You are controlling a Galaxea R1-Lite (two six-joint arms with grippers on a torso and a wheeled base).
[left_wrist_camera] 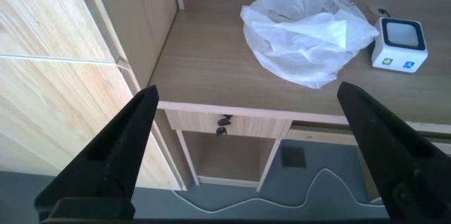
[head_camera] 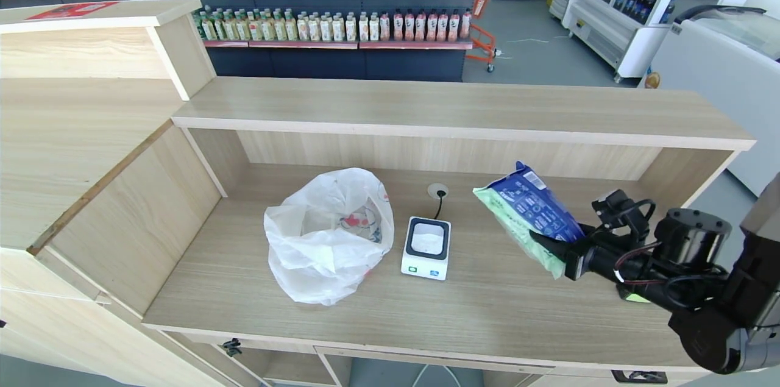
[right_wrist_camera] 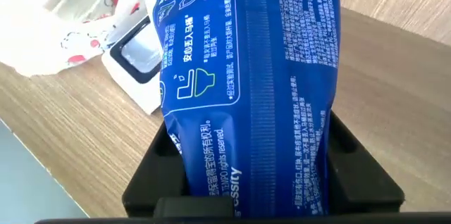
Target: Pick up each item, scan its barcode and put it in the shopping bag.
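Right hand (head_camera: 548, 244) is seen clamped on the lower end of a blue and green packet (head_camera: 533, 210), with one dark finger pressed to each side. The packet is held tilted over the right part of the counter (head_camera: 487, 308), its upper end leaning toward the back and toward the scanner (head_camera: 426, 247). A white barcode patch (head_camera: 535, 178) is carried near that upper end. The packet's bottom edge is seen below the fingers, held clear of the wood. In the right wrist view the packet's top is cut off. A small pale green object (head_camera: 634, 298) is glimpsed under the right arm, too covered to be identified. Left hand (left_wrist_camera: 243, 160) is shown with its fingers spread wide and nothing between them, hanging low in front of the counter's front edge, on the bag's side. The white shopping bag (head_camera: 329, 234) is set just left of the scanner, mouth open upward; its inside is hard to make out past crumpled plastic and a red print. The scanner's cable is led back into a round hole (head_camera: 437, 191). The counter is closed in by a raised ledge (head_camera: 457, 110) behind and panels at both sides. Bare wood is seen between scanner and packet, and along the front edge.
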